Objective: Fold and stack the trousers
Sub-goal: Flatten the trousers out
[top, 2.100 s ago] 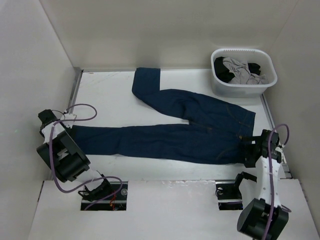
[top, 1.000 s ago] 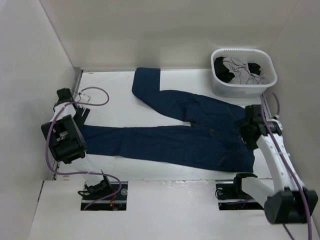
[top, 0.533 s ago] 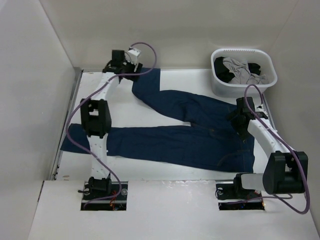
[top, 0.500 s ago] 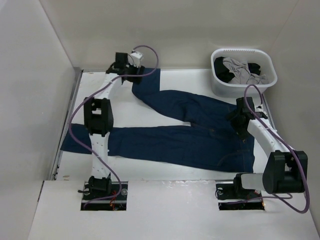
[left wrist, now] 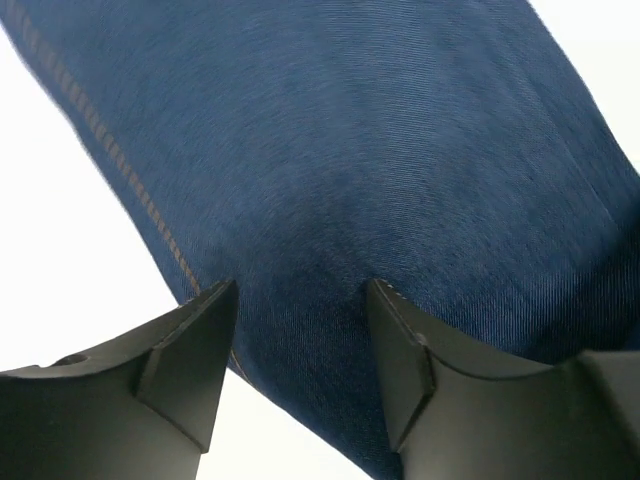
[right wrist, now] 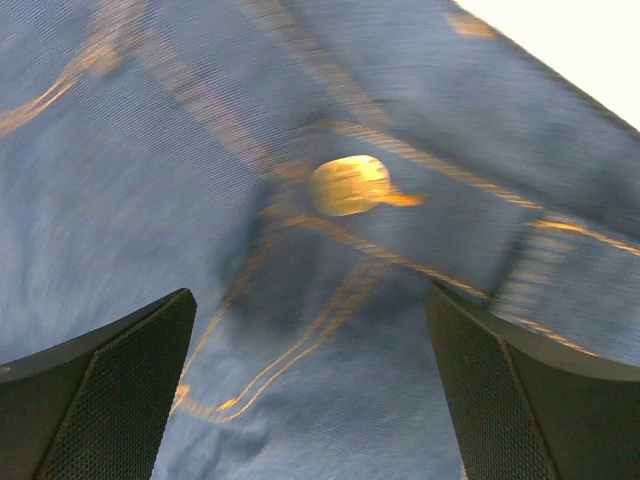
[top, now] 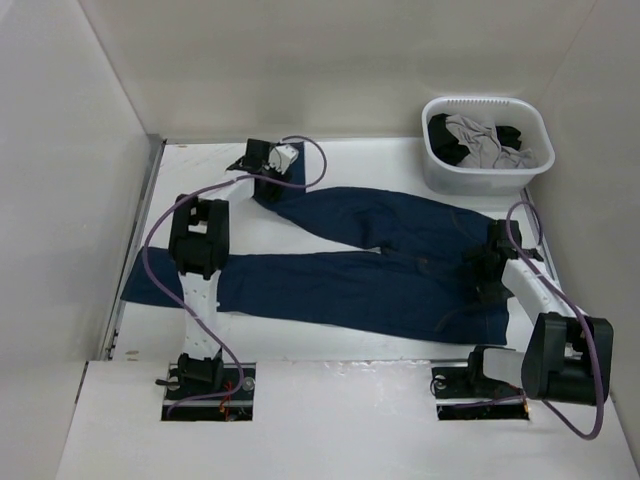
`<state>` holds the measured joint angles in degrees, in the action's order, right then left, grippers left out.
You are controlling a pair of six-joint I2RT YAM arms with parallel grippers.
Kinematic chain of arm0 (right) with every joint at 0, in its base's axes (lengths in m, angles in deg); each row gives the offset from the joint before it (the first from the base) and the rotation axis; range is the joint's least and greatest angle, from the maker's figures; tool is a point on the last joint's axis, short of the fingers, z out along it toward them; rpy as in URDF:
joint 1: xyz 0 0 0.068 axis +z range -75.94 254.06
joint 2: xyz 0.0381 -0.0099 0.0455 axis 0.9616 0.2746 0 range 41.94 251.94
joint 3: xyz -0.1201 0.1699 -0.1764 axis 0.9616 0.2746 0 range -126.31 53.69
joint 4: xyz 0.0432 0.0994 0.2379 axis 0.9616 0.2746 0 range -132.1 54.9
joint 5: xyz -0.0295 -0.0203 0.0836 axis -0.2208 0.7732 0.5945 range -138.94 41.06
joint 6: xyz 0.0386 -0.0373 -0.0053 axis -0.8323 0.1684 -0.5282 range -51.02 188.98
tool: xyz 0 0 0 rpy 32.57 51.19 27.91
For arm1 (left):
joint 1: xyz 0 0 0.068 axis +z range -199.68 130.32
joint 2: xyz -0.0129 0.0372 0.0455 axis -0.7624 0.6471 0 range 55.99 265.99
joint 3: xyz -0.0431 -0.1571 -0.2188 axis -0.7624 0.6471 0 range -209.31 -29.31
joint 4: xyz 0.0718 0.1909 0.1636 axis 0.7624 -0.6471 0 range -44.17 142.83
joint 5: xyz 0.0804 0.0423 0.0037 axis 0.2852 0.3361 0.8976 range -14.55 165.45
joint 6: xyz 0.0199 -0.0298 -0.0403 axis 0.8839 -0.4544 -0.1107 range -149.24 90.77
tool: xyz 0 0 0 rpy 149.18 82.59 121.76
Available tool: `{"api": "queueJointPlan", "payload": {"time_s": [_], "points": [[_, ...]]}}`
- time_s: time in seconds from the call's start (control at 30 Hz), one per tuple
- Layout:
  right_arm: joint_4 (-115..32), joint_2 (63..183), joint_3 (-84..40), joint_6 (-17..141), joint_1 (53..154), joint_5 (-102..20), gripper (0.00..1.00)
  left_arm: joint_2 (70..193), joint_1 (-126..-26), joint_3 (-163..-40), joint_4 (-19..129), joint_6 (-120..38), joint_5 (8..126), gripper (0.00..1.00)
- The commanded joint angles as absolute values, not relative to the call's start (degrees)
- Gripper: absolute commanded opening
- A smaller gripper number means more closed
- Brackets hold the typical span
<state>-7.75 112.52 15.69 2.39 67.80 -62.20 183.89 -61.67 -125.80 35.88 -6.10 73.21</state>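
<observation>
One pair of trousers (top: 340, 265) lies spread across the white surface (top: 200, 190). The left gripper (top: 268, 187) has its jaws parted over the far leg's end; the right gripper (top: 488, 268) has jaws wide apart above the waistband. One basket (top: 486, 150) of garments (top: 478, 138) sits far right, white walls around

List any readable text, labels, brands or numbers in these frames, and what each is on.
None readable.
Trousers: a brass-coloured button shows in the right wrist view, too blurred to read any stamping.
Laundry basket: no label visible.
Left end effector and right end effector: no markings visible.
</observation>
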Motion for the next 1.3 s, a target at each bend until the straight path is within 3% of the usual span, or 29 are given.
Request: {"api": "queueJointPlan", "payload": {"time_s": [0.0, 0.23, 0.47, 0.8, 1.1, 1.17, 1.2, 1.27], "points": [[-7.39, 109.71, 17.04, -2.65, 65.84, -60.54, 1.0, 178.01, -57.91, -112.76, 29.01, 2.3, 78.35, 0.52], [-4.75, 111.79, 9.41, 7.07, 70.93, -65.36, 1.0, 160.08, -54.12, -92.78, 27.7, 8.73, 75.11, 0.56], [-4.31, 130.59, -12.29, 29.66, 73.84, -70.12, 1.0, 150.3, -49.65, -98.02, 21.9, 2.24, 69.39, 0.63], [-2.2, 152.14, -29.27, 42.25, 73.84, -75.66, 1.0, 165.92, -29.69, -115.17, 16.98, -1.47, 77.37, 0.63], [-2.11, 157.16, -30.95, 44.46, 72.96, -74.7, 1.0, 172.71, -28.01, -114.31, 11.27, 1.0, 77.22, 0.63], [-2.64, 156.99, -30.34, 44.63, 72.7, -73.47, 1.0, 172.71, -28.8, -113.17, 10.82, 1.87, 75.11, 0.61], [-3.16, 156.81, -29.99, 44.63, 72.7, -72.94, 0.94, 172.71, -29.15, -112.55, 10.91, 2.4, 74.32, 0.57], [-3.69, 156.2, -29.11, 44.28, 72.78, -70.75, 0.82, 173.06, -29.59, -111.84, 11.43, 2.49, 73.61, 0.39]]}}
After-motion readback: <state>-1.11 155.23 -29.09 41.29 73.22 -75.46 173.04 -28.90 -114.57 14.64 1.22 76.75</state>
